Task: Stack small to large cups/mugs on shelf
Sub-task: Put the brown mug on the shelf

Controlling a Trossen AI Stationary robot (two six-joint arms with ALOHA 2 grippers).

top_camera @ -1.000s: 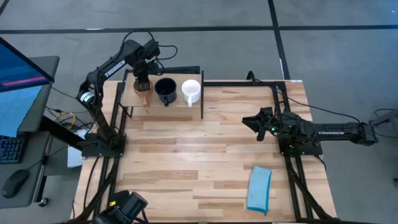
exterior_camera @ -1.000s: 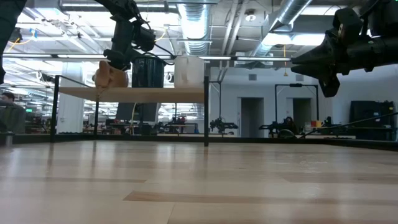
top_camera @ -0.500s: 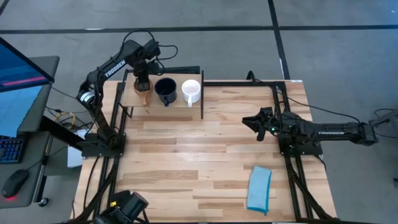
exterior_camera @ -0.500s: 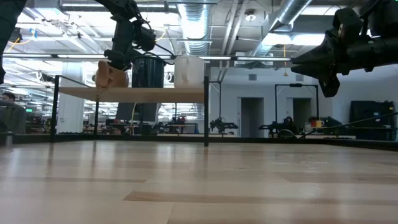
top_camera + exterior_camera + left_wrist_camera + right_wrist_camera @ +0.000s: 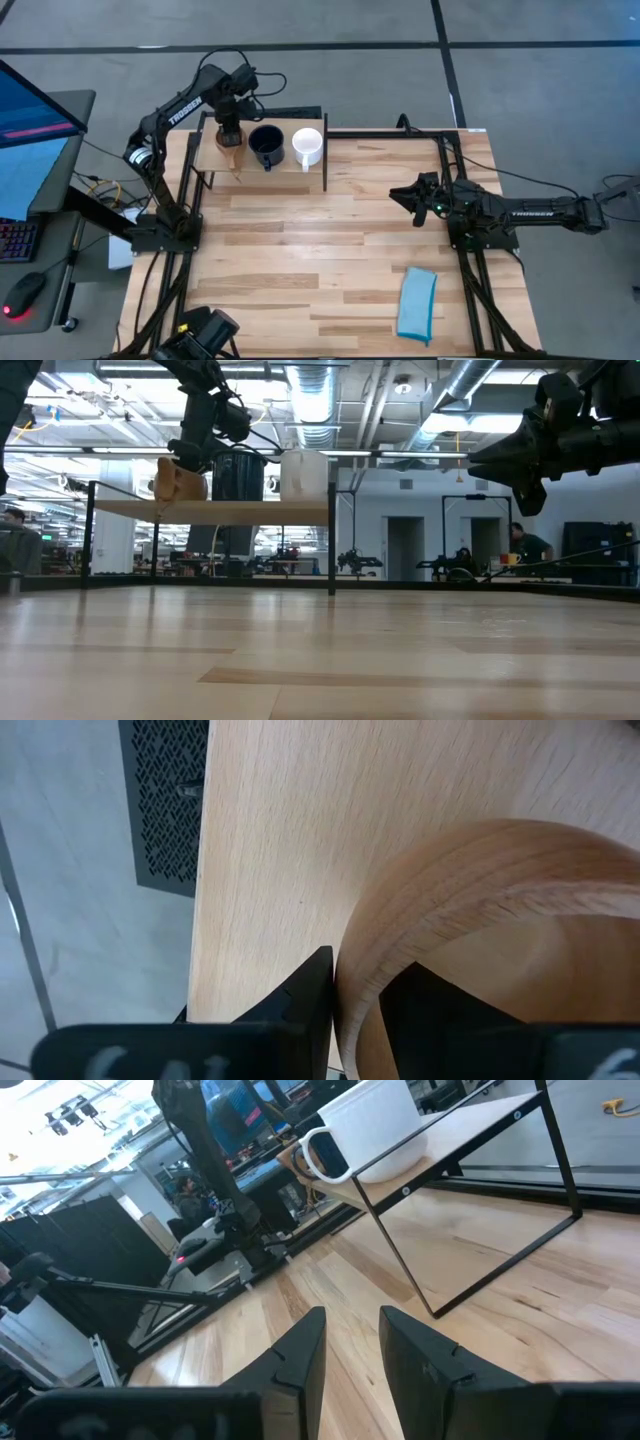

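From my remote station I find the left gripper at the left end of the shelf, its fingers pinching the rim of the wooden cup, one finger outside the wall and one inside. The cup sits on the shelf board with its long handle reaching over the front edge toward the table. The dark mug stands just beside it and the white mug beyond that, all three in a row on the shelf. My judgement is that the placing step is near its close: I should confirm the cup's base rests flat, spread the fingers only a little, and lift straight up so the inner finger does not drag the wall or nudge the dark mug. The right gripper waits above the table's right side, fingers slightly parted, holding nothing. Legible writing: "TROSSEN" on both arms; nothing else can be read.
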